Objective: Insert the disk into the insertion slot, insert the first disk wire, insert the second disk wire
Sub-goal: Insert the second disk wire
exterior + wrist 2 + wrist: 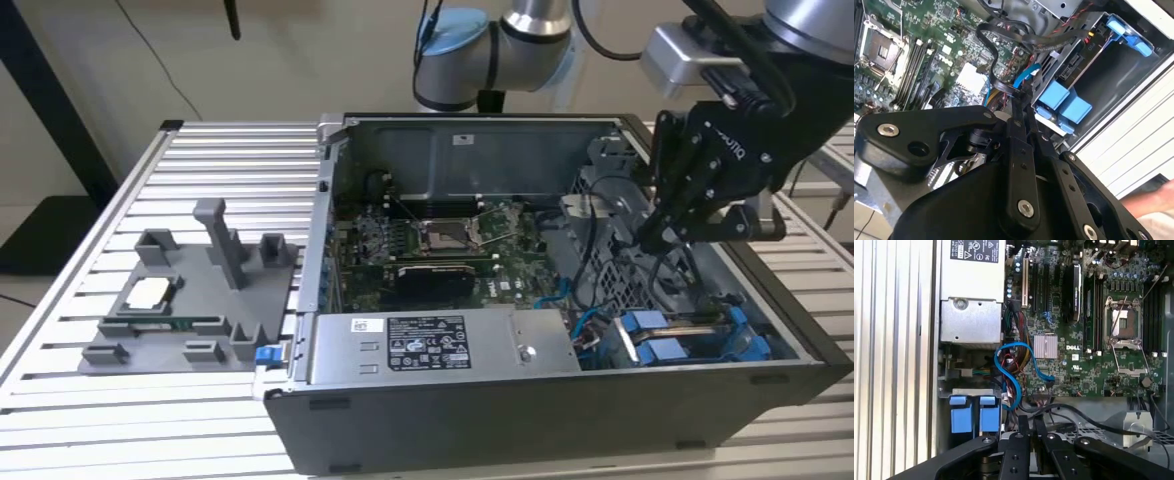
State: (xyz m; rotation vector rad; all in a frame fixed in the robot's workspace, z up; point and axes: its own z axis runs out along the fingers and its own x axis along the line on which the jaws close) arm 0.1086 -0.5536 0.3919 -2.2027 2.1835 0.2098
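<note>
The gripper [663, 232] hangs over the drive bay, fingers pinched nearly together on what looks like a black wire [999, 80] (hard to confirm), since the disk [681, 335] already sits slotted in its blue carrier below.

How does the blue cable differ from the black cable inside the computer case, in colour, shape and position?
The blue cable is bright blue and makes a round loop beside the power-supply box; the black cable is dark and runs in a long shallow curve nearer the gripper. In the second wrist view the black cable ends at the fingertips, while the blue cable lies behind, apart from them. The blue cable lies over the motherboard's edge, the black one beside the board.
</note>
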